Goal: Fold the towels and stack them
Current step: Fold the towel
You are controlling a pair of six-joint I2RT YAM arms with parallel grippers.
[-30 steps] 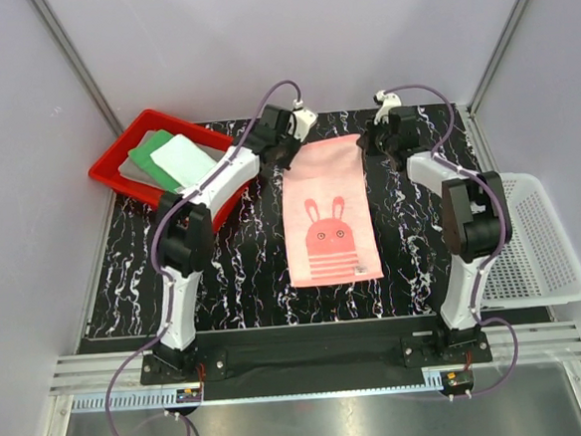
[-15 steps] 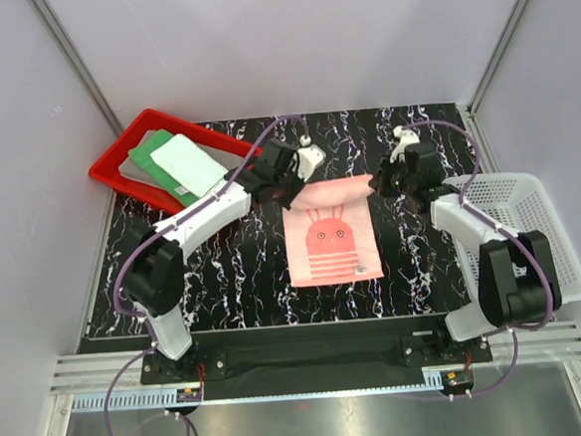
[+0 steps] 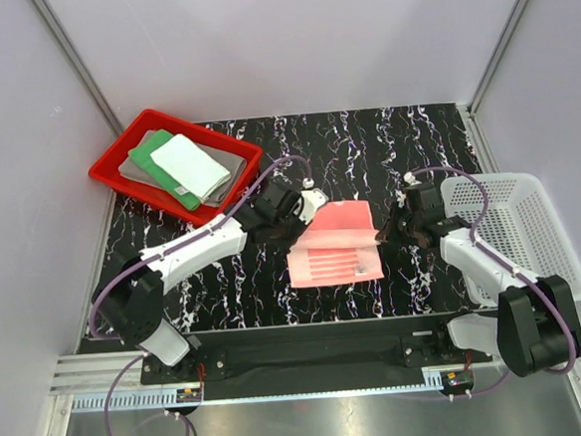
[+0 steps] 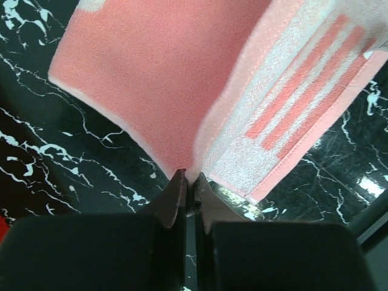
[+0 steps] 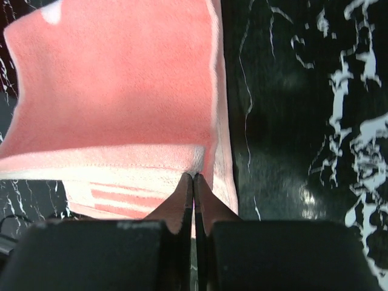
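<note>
The salmon-pink towel (image 3: 334,243) lies mid-table, its far half lifted and carried over its striped near half. My left gripper (image 3: 298,220) is shut on the towel's far left corner (image 4: 182,121). My right gripper (image 3: 383,233) is shut on its far right corner (image 5: 121,91). The grey towel (image 3: 225,171), the bright green towel (image 3: 157,157) and the white towel (image 3: 192,167) lie stacked in the red tray (image 3: 117,160) at the far left.
A white mesh basket (image 3: 516,232) stands at the right edge of the black marbled table (image 3: 385,142), close to my right arm. The red tray sits behind my left arm.
Both grippers have drawn the towel's far edge toward the near side, folding it over itself. The rabbit picture is now covered and only the stripes show.
</note>
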